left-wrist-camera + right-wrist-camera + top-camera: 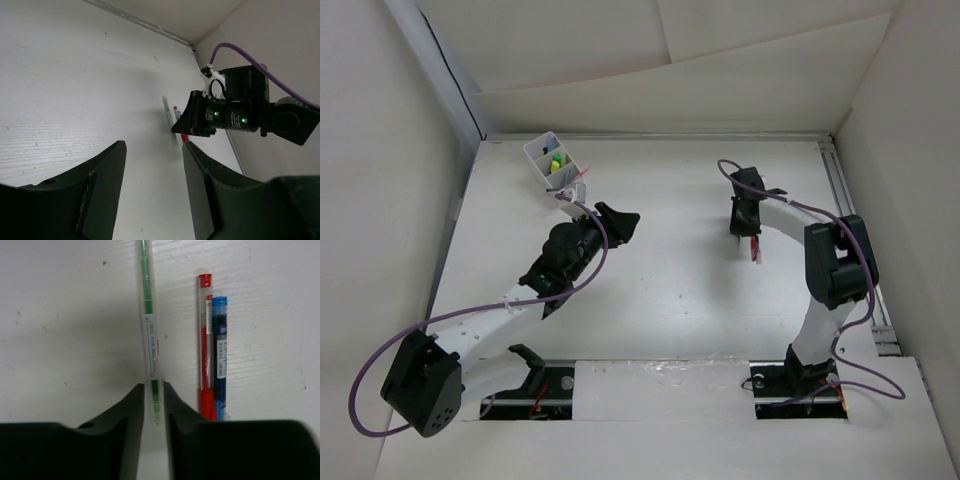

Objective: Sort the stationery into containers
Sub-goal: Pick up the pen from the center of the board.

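Our right end effector (154, 396) sat narrow around the green pen (149, 325) (we could not tell if it pinched); our left end effector (154, 149) stood wide, empty.

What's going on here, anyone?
Pen sorting, mid-pick. The right gripper is down at the table, straddling the green pen with its jaws close on both sides; I can't tell whether it's gripped yet. A red pen and a blue pen lie side by side just next to it. The left gripper hangs open and empty. The white tray at the far left already holds a few coloured items.
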### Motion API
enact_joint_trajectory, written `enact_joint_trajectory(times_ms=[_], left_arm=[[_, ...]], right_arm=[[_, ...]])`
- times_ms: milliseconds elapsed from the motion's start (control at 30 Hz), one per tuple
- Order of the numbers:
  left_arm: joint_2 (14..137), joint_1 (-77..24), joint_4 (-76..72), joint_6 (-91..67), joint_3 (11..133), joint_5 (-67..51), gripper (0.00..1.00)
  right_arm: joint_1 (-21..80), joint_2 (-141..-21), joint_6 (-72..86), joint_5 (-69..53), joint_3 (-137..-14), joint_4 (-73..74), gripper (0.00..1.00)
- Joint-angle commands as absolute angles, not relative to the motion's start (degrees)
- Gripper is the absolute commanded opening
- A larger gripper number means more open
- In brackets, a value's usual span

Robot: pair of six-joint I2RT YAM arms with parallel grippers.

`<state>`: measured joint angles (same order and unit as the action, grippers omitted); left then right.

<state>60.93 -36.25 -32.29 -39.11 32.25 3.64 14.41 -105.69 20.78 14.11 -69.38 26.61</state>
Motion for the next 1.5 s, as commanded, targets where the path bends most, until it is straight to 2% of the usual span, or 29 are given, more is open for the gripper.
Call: enact_joint_trajectory(times_ms=[0,300,333,367,400,567,900,1133,1467], left_arm=[[59.1,-35.3,-34.2,-39.5,31.8,2.4,0.46],[60.5,-34.8,-34.2,-39.5,31.8,1.6,0.47],[61.3,-34.8,-34.2,-39.5,32.3,0.9,0.47],[61.3,-34.8,-34.2,-39.5,32.3,0.9,0.47],[62.2,-34.8,-34.2,-39.5,32.9,0.3,0.47],[66.6,-34.8,-33.7,-39.5,34.8,-2.1,0.47],[76.0,-34.8,-32.5,-39.5,40.2,-10.0,0.47],[79.6,-34.8,-31.8,-39.5,42.1,-11.6,0.41],[80.7,-34.8,-30.6,-38.9,42.6,-7.9,0.41]], right_arm=[[15.6,-106.3,19.2,12.6,-71.1,28.3,0.32],[16.2,-107.6,18.2,11.4,-72.4,28.8,0.28],[16.8,-107.6,17.6,10.9,-72.4,28.8,0.21],[16.8,-107.6,17.6,10.9,-72.4,28.3,0.05],[17.4,-107.1,17.6,10.9,-72.4,27.7,0.00],[18.5,-100.5,16.9,8.4,-65.6,21.3,0.00],[26.5,-84.2,13.5,-4.7,-52.3,7.5,0.00],[34.2,-82.4,13.5,-6.1,-52.2,5.3,0.00],[40.7,-85.0,15.2,-7.3,-54.8,4.0,0.00]])
